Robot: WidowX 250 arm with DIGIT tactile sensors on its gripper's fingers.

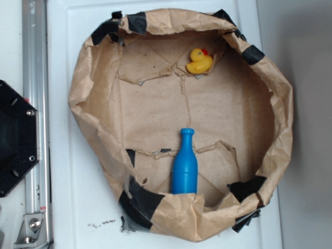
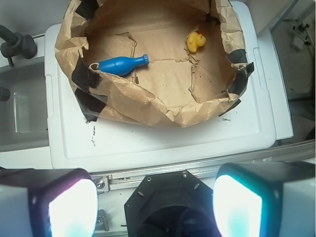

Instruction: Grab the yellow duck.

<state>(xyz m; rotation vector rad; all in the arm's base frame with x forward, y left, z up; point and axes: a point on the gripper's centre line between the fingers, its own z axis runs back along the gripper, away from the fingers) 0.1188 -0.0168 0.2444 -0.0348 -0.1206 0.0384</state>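
The yellow duck (image 1: 199, 61) is small and glossy, with a red beak. It sits on the paper floor near the far rim of the brown paper basin (image 1: 91, 78). From the wrist view the yellow duck (image 2: 196, 41) lies far ahead at the upper right inside the paper basin (image 2: 148, 106). My gripper (image 2: 155, 207) hangs over the black robot base, well short of the basin, and stands open with nothing between its wide-apart fingers (image 2: 237, 207). The exterior view does not show the gripper.
A blue plastic bottle (image 1: 184, 165) lies in the basin near its front wall, also seen as the blue bottle (image 2: 121, 64). The basin rests on a white lid (image 2: 163, 143). An aluminium rail (image 1: 35, 104) and the black base plate (image 1: 15, 137) are at the left.
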